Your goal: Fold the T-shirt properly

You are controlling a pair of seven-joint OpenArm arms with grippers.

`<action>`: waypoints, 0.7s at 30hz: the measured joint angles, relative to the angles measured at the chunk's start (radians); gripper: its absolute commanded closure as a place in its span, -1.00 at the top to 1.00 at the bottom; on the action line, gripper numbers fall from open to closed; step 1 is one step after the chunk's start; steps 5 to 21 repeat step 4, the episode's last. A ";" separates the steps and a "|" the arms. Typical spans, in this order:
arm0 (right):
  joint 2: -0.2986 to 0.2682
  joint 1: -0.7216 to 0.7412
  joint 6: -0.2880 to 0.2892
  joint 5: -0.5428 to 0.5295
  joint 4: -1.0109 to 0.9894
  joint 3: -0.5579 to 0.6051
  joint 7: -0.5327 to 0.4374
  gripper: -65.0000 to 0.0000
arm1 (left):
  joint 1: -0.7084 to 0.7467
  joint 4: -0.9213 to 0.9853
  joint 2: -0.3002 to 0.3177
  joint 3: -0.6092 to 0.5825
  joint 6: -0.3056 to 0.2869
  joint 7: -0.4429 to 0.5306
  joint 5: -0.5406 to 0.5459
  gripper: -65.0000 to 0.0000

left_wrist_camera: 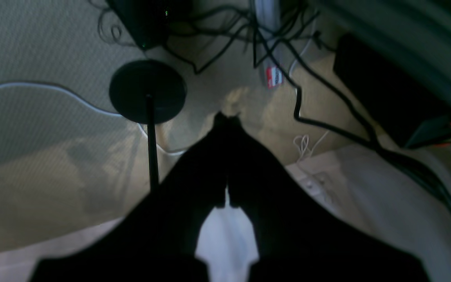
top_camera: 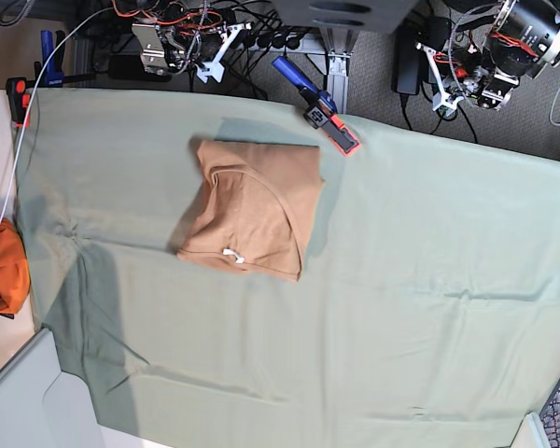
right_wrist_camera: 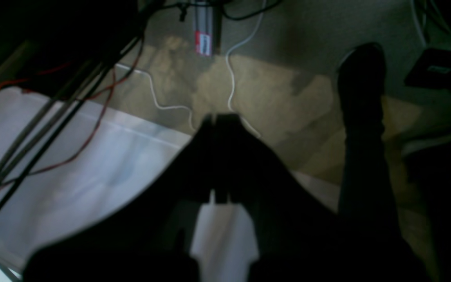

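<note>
T-shirt [top_camera: 252, 207] folded, tan, white tag showing

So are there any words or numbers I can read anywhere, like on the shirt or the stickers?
None can be read.
T-shirt: plain, no print; the small white tag is too small to read.
Red and white label on the floor cables, left wrist view: too blurred to read.
Red and white label, right wrist view: too blurred to read.
Green cloth: no writing.
</note>
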State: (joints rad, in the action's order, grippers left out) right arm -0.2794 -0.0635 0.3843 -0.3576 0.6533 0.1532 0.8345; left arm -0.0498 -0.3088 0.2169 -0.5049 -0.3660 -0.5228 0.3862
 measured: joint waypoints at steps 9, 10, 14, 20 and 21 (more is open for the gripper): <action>0.006 0.000 0.000 -0.016 0.000 -0.024 -0.032 -1.00 | 0.018 0.004 0.007 0.000 0.000 0.027 -0.006 -1.00; 0.006 0.000 0.000 -0.016 0.000 -0.024 -0.032 -1.00 | 0.018 0.004 0.007 0.000 0.000 0.027 -0.006 -1.00; 0.006 0.000 0.000 -0.016 0.000 -0.024 -0.032 -1.00 | 0.018 0.004 0.007 0.000 0.000 0.027 -0.006 -1.00; 0.006 0.000 0.000 -0.016 0.000 -0.024 -0.032 -1.00 | 0.018 0.004 0.007 0.000 0.000 0.027 -0.006 -1.00; 0.006 0.000 0.000 -0.016 0.000 -0.024 -0.032 -1.00 | 0.018 0.004 0.007 0.000 0.000 0.027 -0.006 -1.00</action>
